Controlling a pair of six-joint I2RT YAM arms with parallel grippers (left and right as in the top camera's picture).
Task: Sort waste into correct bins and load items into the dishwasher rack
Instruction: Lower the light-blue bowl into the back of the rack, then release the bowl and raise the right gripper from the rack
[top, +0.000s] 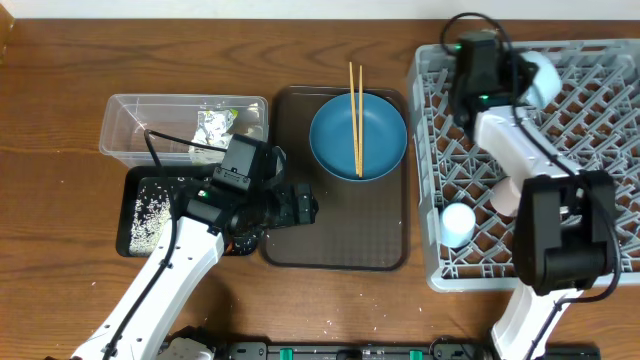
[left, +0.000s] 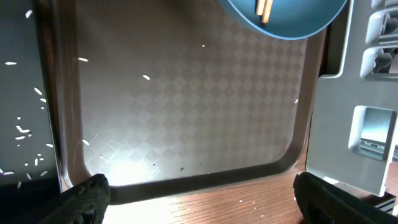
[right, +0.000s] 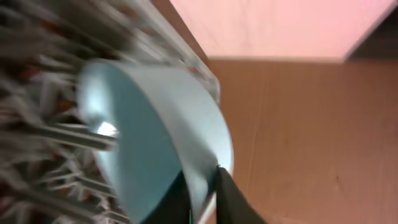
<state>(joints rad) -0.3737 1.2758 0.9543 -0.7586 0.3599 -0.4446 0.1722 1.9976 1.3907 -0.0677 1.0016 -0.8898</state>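
Note:
The round blue plate (top: 358, 135) lies on the brown serving tray (top: 340, 240) with two wooden chopsticks (top: 355, 115) across it. My left gripper (top: 305, 207) hovers open over that tray's near edge (left: 186, 180), nothing between its fingers (left: 87, 199). My right gripper (top: 525, 78) is at the back of the grey dishwasher rack (top: 600, 150), its fingers pinching the rim of the white-blue bowl (right: 143, 124), which it carries tilted over the rack's pegs. A light blue cup (top: 458, 222) and a pink cup (top: 505, 195) sit in the rack.
The clear tub (top: 130, 125) at the back left holds a green-yellow wrapper (top: 213, 125) and white tissue (top: 205, 153). The black tray (top: 135, 190) in front of it holds loose rice (top: 150, 215). A few grains lie on the serving tray and the wooden table.

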